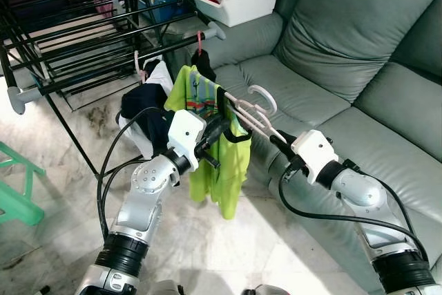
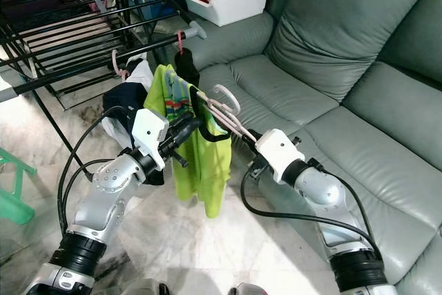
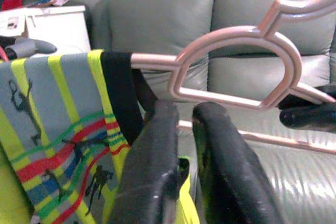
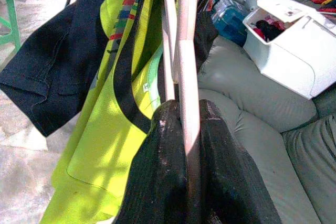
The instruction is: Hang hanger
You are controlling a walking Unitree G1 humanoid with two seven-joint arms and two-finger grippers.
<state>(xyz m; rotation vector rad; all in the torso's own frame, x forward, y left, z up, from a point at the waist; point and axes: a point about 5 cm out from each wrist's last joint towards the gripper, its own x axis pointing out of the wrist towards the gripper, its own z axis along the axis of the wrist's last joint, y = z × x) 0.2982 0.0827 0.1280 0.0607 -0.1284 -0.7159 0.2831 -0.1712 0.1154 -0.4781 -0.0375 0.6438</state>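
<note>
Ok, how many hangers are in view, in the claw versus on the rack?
In the right claw: 1, pink hanger
On the rack: 2, red hanger and pale pink hanger
Total: 3

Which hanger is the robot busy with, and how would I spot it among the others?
Start at the grey sofa; before it stands a black drying rack. Between them the right gripper holds the pale pink hanger carrying a neon-yellow shirt. Unlike the hangers hooked on the rack, its hook hangs free.
</note>
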